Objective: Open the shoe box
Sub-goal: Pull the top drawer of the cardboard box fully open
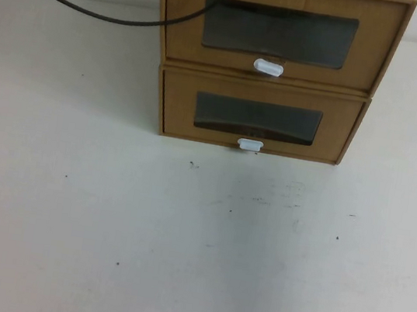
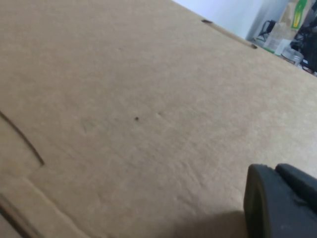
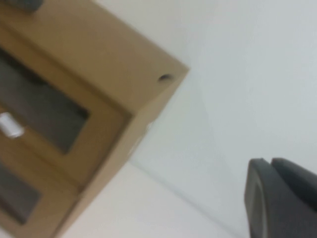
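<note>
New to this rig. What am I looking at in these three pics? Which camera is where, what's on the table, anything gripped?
It's a two-armed table robot with a gripper on each arm. The high view looks down from the robot's side. It shows two stacked cardboard shoe boxes, upper box on lower box, each with a white pull tab, on a white table. A black cable runs in from the left. The other two pictures come from wrist cameras. The left gripper is close to a plain cardboard panel. The right gripper is shut and empty, off beside the boxes. I see nothing held.
</note>
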`<state>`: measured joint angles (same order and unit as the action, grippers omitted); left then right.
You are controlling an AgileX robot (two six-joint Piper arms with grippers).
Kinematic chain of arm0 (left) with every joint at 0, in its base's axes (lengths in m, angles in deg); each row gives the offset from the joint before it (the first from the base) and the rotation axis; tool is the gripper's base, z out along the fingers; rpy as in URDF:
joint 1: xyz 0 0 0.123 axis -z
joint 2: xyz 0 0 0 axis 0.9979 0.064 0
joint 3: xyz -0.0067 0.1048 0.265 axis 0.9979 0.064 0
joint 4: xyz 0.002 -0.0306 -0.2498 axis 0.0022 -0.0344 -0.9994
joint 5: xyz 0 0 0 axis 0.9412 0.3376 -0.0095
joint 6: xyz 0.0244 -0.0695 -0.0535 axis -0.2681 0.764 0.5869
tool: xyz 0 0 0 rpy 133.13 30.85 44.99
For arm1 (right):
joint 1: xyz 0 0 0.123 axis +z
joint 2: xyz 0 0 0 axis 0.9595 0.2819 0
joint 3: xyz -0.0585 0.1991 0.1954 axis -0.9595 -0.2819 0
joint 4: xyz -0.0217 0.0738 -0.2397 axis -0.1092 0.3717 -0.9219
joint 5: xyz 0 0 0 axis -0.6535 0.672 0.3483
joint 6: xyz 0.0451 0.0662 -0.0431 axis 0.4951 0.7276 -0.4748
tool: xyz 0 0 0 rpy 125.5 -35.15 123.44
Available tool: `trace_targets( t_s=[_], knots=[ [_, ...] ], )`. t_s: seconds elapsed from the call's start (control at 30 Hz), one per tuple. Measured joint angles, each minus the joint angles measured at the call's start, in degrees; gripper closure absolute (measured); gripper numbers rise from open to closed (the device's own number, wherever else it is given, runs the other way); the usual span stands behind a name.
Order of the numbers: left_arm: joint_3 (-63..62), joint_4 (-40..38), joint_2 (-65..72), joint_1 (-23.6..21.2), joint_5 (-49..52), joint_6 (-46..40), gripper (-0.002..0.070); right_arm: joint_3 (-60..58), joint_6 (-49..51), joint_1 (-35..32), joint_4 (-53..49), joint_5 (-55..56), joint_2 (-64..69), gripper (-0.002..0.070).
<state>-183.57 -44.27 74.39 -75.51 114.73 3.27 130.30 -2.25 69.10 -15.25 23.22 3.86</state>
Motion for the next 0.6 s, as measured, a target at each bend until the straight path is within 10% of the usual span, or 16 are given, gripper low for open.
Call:
trace_targets(
  t_s=[0.4, 0.6],
  knots=[
    [0.0, 0.1, 0.1, 0.0, 2.3, -2.0, 0.0679, 4.7, -17.0, 17.4, -11.6, 22.7, 14.5, 0.0694],
    [0.0, 0.1, 0.1, 0.0, 2.4, -2.2, 0.0679, 6.1, -50.8, 28.5, 2.4, 54.1, 23.9, 0.0694]
  ],
)
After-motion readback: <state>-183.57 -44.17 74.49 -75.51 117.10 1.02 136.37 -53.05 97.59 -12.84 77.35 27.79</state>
